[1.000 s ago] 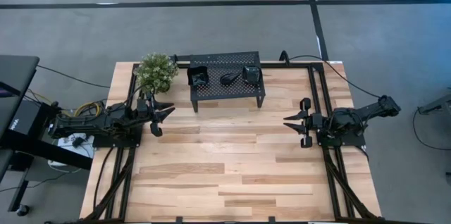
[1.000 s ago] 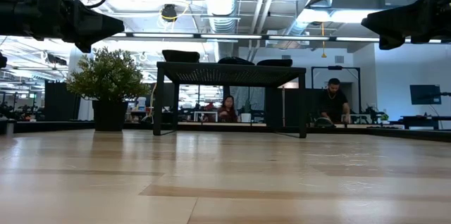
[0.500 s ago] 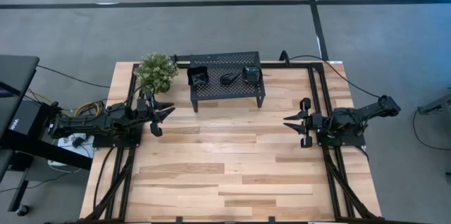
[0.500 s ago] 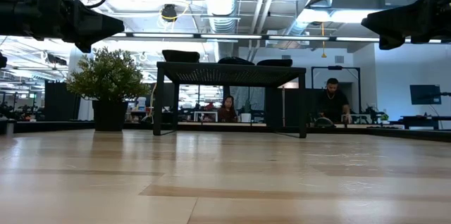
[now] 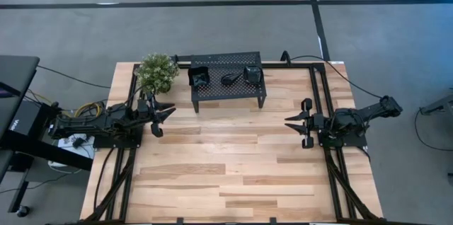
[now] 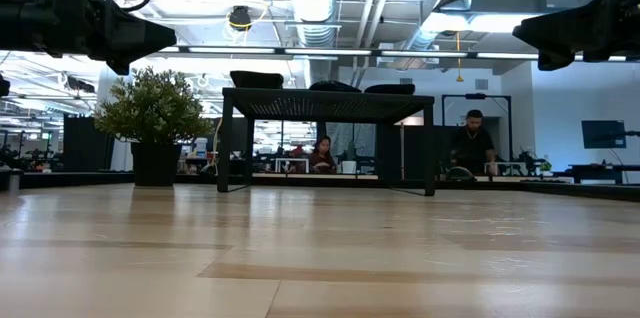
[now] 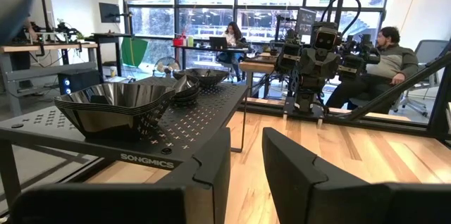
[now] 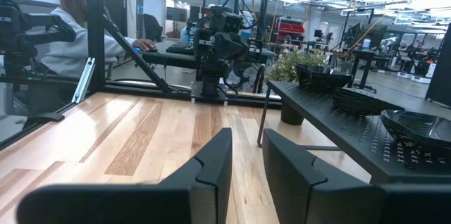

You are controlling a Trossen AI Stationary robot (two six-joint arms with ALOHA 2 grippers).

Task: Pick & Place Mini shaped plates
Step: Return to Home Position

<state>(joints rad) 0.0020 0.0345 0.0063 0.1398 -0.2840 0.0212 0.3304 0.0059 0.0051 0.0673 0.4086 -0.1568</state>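
Worktop (image 5: 226, 172): pale wood planks. The near half holds nothing but the arms' black rails along the left and right edges.

Left gripper (image 5: 164, 119): by the left edge, about halfway back, raised off the wood and pointing inward. Its fingers are spread and hold nothing.

Right gripper (image 5: 297, 124): by the right edge, level with the left one and facing it, well apart from it. Its fingers are likewise spread and hold nothing.

Stand (image 5: 226, 60): a black perforated metal shelf on four legs, at the middle of the far edge.

Writing: "SONGMICS" in white on the stand's left end rail, read in the left wrist view.

Mini shaped plates (image 7: 116, 104): all in sight are on the stand's top, in three glossy black stacks in a row.

Squarish stack (image 5: 199, 77): at the stand's end toward the left edge.

Leaf-shaped stack (image 5: 230, 79): in the middle, just beside the others.

Third stack (image 5: 252, 74): at the end toward the right edge. Its shape is hard to tell.

Potted plant (image 5: 156, 71): green, in a dark pot, near the far-left corner, just beside the stand.

Room beyond: two people (image 6: 472, 144) at desks past the far edge.
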